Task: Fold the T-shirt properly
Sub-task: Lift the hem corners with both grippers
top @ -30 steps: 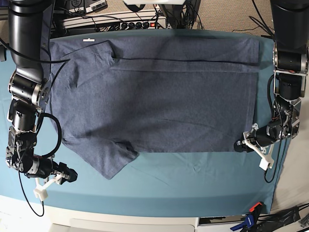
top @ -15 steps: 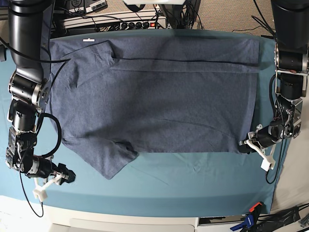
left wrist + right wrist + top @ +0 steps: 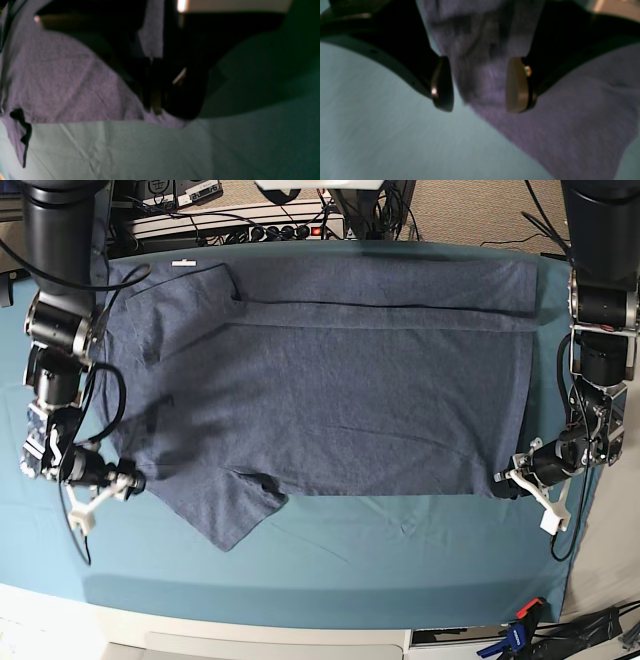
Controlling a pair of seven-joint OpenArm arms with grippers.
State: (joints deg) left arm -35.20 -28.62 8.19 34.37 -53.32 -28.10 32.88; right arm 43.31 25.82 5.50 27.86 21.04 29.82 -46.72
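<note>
The blue-grey T-shirt (image 3: 350,400) lies spread flat on the teal table cloth (image 3: 400,550), with one sleeve pointing toward the front left. My left gripper (image 3: 503,483) sits at the shirt's front right hem corner. In the left wrist view its dark fingers (image 3: 156,111) are pressed together on the edge of the T-shirt (image 3: 62,82). My right gripper (image 3: 128,478) is at the shirt's left edge above the sleeve. In the right wrist view it (image 3: 480,108) stands open, with the T-shirt's edge below its fingers.
A power strip and cables (image 3: 250,225) run along the back edge of the table. A clamp (image 3: 520,630) sits at the front right corner. A white label (image 3: 185,262) shows at the shirt's back left.
The right arm has moved from the front left of the cloth up to the shirt's left edge, and its jaws have opened wider. The left gripper has closed on the hem corner.
</note>
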